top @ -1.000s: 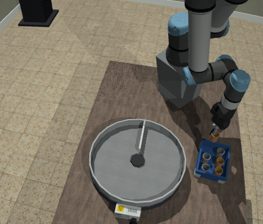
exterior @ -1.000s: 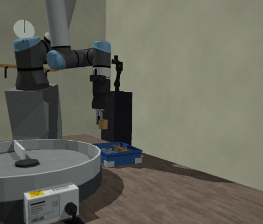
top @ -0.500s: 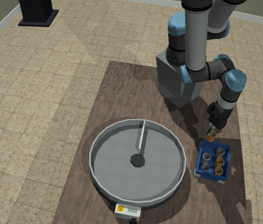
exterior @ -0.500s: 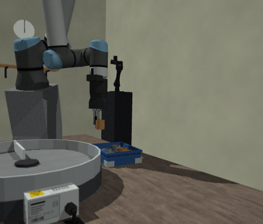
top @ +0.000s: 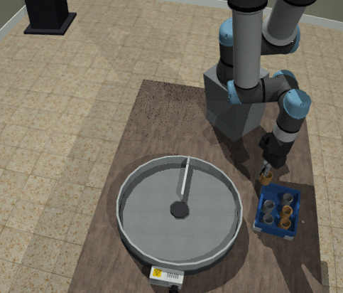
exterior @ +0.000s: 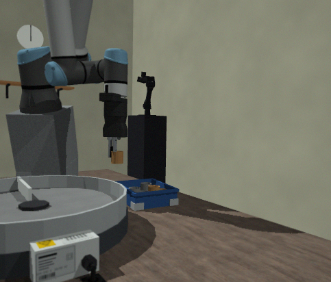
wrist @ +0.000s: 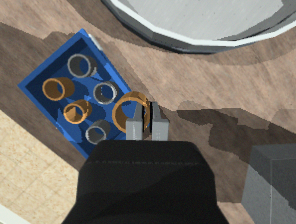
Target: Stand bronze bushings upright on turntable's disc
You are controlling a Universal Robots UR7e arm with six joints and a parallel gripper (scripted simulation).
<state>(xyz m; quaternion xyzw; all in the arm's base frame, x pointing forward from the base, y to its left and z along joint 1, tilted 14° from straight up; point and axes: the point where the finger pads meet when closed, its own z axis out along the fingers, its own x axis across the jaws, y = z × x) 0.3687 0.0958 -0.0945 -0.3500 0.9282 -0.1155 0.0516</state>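
The fingers are clenched on the wall of one bronze bushing, one finger inside the bore and one outside, so it hangs upright with an open end facing down. In the exterior view the bushing is well above the desk, past the far left corner of the crate and to the right of the turntable.

Two bronze bushings sit in the crate along its right side, with three steel bushings beside them; these stay.

I judge the bushing to be rigid, smooth metal, fairly dense for its size, unlikely to deform or break but apt to slip or swing in a thin wall pinch. A grip on the wall near the top rim, as here, keeps the lower end free for a flat landing. It should go down gently on the bare disc, clear of the dark hub, the white divider bar and the raised rim, since a short sleeve released from any height could tip and roll.
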